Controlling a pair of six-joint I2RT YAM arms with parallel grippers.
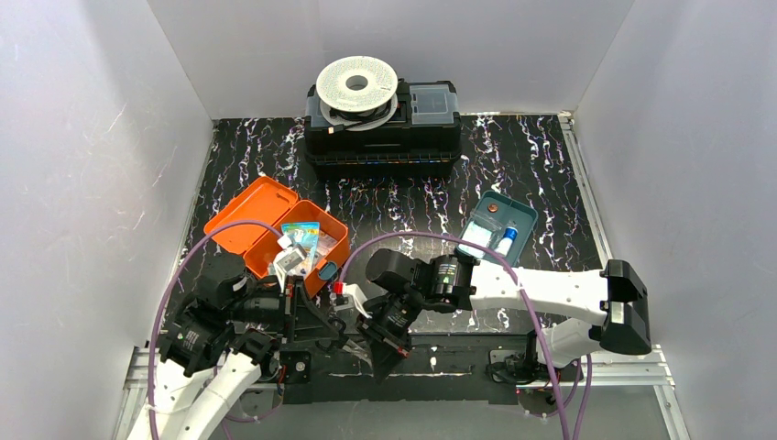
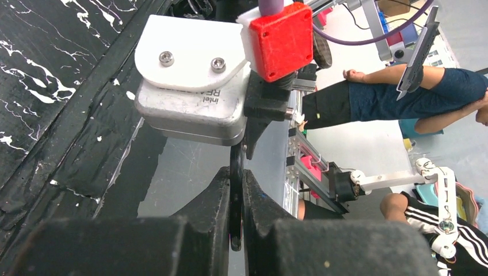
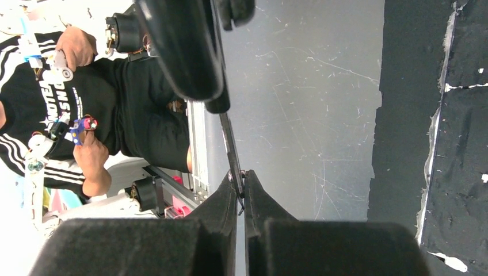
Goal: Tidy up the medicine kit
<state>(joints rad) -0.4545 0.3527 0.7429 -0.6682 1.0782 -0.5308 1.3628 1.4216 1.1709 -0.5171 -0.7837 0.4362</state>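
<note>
The medicine kit (image 1: 273, 227) is an orange hinged box lying open at the left of the mat, with packets inside. Its teal tray (image 1: 499, 223) sits apart on the right and holds small items. Both grippers meet high over the near edge. My left gripper (image 2: 236, 172) is shut on the thin black rim of a scissors-like tool (image 2: 236, 192). My right gripper (image 3: 240, 175) is shut on the tool's slim blade (image 3: 232, 146), which runs up to a rounded black handle (image 3: 184, 52). In the top view the left gripper (image 1: 334, 330) and right gripper (image 1: 382, 359) are close together.
A black toolbox (image 1: 383, 137) with a white spool (image 1: 356, 84) on top stands at the back centre. White walls close in the sides. A grey metal plate (image 3: 311, 115) and the rail of the arm bases lie under the grippers.
</note>
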